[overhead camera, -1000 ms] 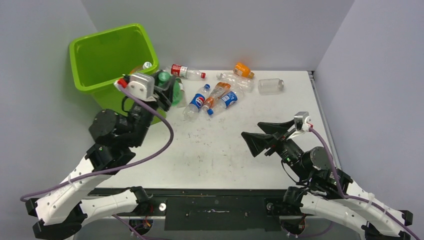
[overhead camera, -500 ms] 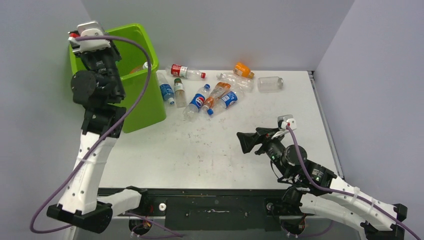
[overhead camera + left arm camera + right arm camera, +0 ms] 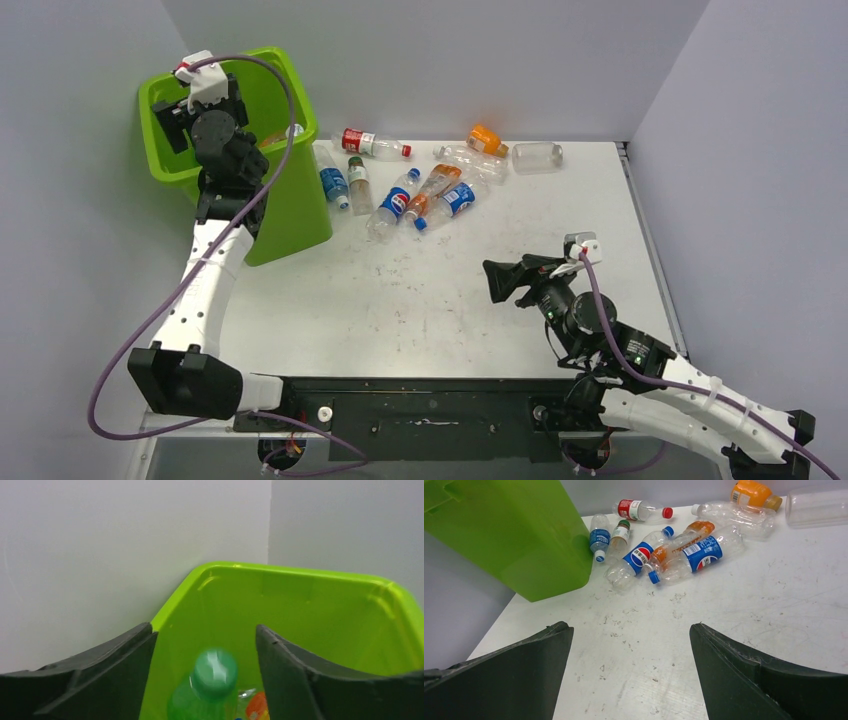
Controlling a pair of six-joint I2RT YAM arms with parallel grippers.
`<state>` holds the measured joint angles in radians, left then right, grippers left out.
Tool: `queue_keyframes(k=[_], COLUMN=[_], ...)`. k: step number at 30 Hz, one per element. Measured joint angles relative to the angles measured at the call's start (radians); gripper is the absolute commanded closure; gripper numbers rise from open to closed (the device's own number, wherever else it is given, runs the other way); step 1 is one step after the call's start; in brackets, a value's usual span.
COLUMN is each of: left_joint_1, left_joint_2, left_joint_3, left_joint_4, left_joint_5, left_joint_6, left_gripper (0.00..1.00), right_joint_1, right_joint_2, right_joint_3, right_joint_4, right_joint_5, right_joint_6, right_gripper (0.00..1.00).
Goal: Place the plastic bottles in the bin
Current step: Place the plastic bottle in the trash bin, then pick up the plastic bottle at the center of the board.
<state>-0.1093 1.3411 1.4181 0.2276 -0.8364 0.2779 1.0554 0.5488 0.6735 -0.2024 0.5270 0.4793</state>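
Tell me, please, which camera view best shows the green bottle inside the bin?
The left wrist view: the green bottle shows cap-first, framed by the open left gripper, inside the bin. In the top external view the left arm hides it; the right wrist view shows only the bin's outer wall.

Bright, even light falls across the table [image 3: 450,290], casting faint shadows beside the bottles [image 3: 402,203]; in the left wrist view the green bottle [image 3: 212,677] is blurred.

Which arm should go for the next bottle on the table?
Right. The right gripper is open, well above the table, facing the loose bottles. The left gripper is up over the bin, a green bottle below its jaws.
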Motion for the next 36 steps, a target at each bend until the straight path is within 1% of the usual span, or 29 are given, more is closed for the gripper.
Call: queue_keyframes(k=[1, 2, 6, 9, 11, 14, 15, 17, 18, 20, 22, 24, 26, 29, 32, 36], left_joint_1=[0.0, -0.001, -0.018, -0.061, -0.158, -0.338, -0.412, -0.5, -0.536, -0.568, -0.577, -0.578, -0.579, -0.579, -0.579, -0.579], left_joint_2=[0.0, -0.002, -0.02, -0.049, -0.085, -0.144, -0.166, -0.196, -0.212, -0.235, -0.259, -0.296, -0.338, -0.388, -0.425, -0.49], left_joint_3=[0.0, 0.0, 0.012, 0.037, 0.047, 0.064, 0.075, 0.089, 0.095, 0.095, 0.064, -0.019, -0.131, -0.309, -0.454, -0.593], left_joint_4=[-0.004, -0.005, -0.029, -0.053, -0.064, -0.103, -0.132, -0.192, -0.233, -0.304, -0.346, -0.374, -0.398, -0.436, -0.463, -0.461], left_joint_5=[0.0, 0.002, 0.007, 0.017, 0.035, 0.104, 0.154, 0.261, 0.345, 0.489, 0.617, 0.723, 0.792, 0.846, 0.87, 0.875], left_joint_6=[-0.002, -0.011, -0.039, -0.041, -0.039, -0.042, -0.047, -0.066, -0.085, -0.127, -0.175, -0.217, -0.248, -0.28, -0.304, -0.332], left_gripper=[0.09, 0.03, 0.04, 0.04, 0.04, 0.04, 0.04, 0.04, 0.04, 0.04, 0.04, 0.04, 0.04, 0.04, 0.04, 0.04], right_joint_1=[0.0, 0.0, 0.0, 0.0, 0.0, 0.0, 0.0, -0.002, -0.007, -0.03, -0.101, -0.218, -0.389, -0.579, -0.67, -0.688], right_joint_2=[0.0, 0.002, 0.019, 0.039, 0.051, 0.084, 0.105, 0.151, 0.179, 0.241, 0.303, 0.373, 0.46, 0.576, 0.707, 0.918], right_joint_3=[0.0, 0.0, 0.004, 0.009, 0.012, 0.029, 0.044, 0.072, 0.087, 0.109, 0.121, 0.121, 0.11, 0.062, 0.038, 0.081], right_joint_4=[-0.001, -0.002, -0.004, -0.005, -0.005, -0.012, -0.021, -0.034, -0.039, -0.039, -0.033, -0.015, 0.042, 0.156, 0.262, 0.394], right_joint_5=[0.008, 0.013, 0.031, 0.037, 0.042, 0.062, 0.08, 0.12, 0.14, 0.163, 0.137, 0.064, -0.077, -0.23, -0.329, -0.409], right_joint_6=[-0.004, -0.007, -0.019, -0.023, -0.023, -0.021, -0.02, -0.013, -0.005, 0.008, 0.026, 0.053, 0.103, 0.183, 0.254, 0.322], right_gripper=[0.1, 0.1, 0.1, 0.1, 0.1, 0.1, 0.1, 0.1, 0.1, 0.1, 0.1, 0.1, 0.1, 0.1, 0.1, 0.1])
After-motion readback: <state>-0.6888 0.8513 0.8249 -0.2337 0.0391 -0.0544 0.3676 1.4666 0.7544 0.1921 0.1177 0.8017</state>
